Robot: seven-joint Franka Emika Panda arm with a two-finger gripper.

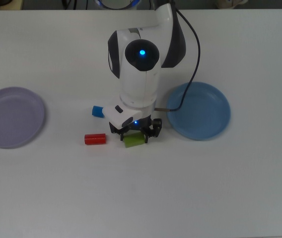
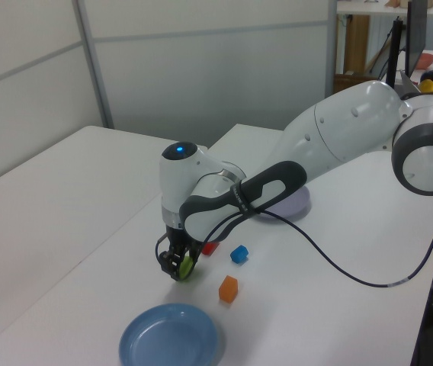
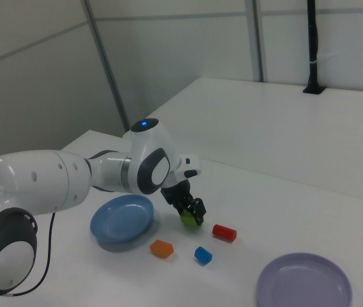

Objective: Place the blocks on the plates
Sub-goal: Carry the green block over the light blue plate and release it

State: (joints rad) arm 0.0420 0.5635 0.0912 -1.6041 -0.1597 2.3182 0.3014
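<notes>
The green block (image 1: 134, 140) sits on the white table (image 1: 190, 188) just below centre of the top view, with the gripper (image 1: 134, 132) down around it, fingers closed in against its sides; it looks gripped, not yet lifted. The blue plate (image 1: 199, 110) lies just to the top view's right; the red block (image 1: 95, 139) and blue cube (image 1: 98, 111) to its left; the lavender plate (image 1: 11, 117) at the far left edge. The orange block (image 2: 228, 288) shows in the left view. The hold seems near the block's end; it could twist or slip free on the lift.

Bright, even overhead light; soft faint shadows.
</notes>
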